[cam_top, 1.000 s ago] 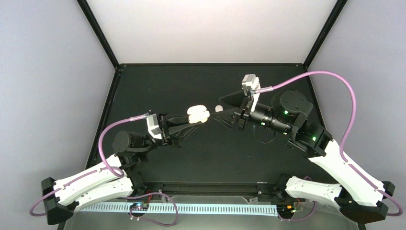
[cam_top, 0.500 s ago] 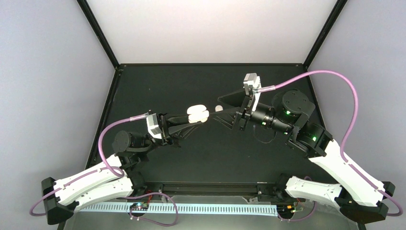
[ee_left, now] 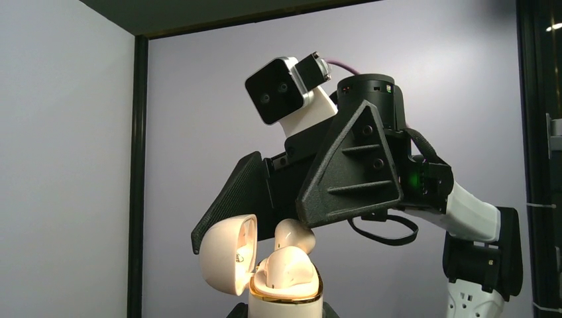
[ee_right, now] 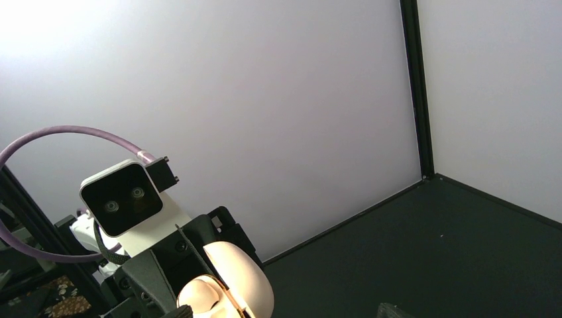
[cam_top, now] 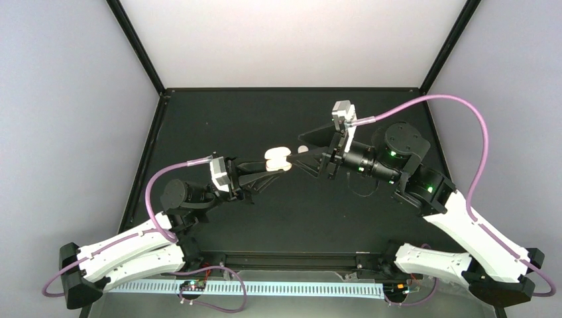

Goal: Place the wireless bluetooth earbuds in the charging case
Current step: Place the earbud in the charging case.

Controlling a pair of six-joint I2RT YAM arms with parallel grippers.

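- Left arm: reaches from its base at the near-left corner toward centre; forearm roughly level, raised off the surface [cam_top: 219, 119].
- Left end effector [cam_top: 273, 164]: fingers closed tight on the charging case [cam_top: 277, 159], holding it upright with the lid open.
- Right arm: elbow bent, wrist turned inward toward centre.
- Right end effector [cam_top: 303, 147]: fingers spread wide, tips just beside the case.

Right gripper [cam_top: 306, 151] crowds charging case [cam_top: 277, 159] — elsewhere open.

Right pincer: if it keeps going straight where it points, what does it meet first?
Most likely the open charging case held in the left pincer; the right pincer points at it, very close, though exact height is uncertain.
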